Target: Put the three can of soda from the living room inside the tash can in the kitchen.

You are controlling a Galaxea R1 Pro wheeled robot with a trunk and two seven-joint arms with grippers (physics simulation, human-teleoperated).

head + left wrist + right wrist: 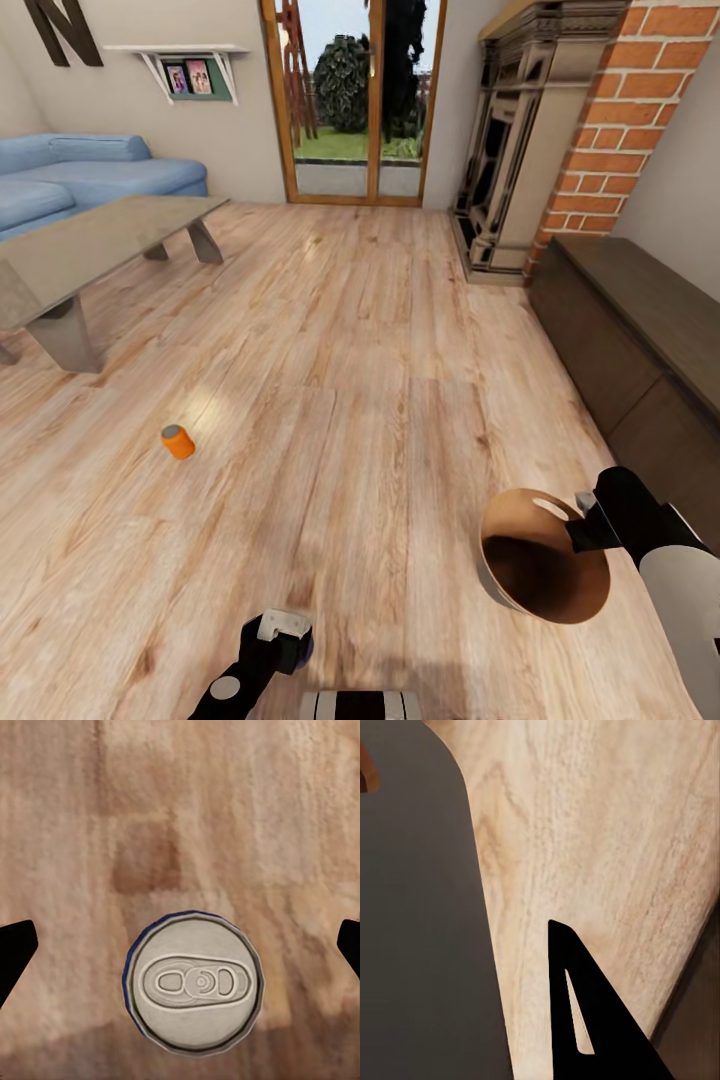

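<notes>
While the wood plank floor (380,400) stretches wide, one soda can waits and the bin rides along.
Pale planks run up to a glass door (355,100), with a blue sofa (70,185) and low glass-topped table (90,245) at left, a big dark letter N (62,30) on the wall, brick fireplace (560,140) and dark cabinet (640,340) at right. An orange can (178,441) lies alone on the floor. The left gripper (180,952) hangs wide open over a blue-sided can (193,981), fingers well apart from it; no readable label. The right gripper (590,525) pinches the tilted tash can (545,555) by its rim.
</notes>
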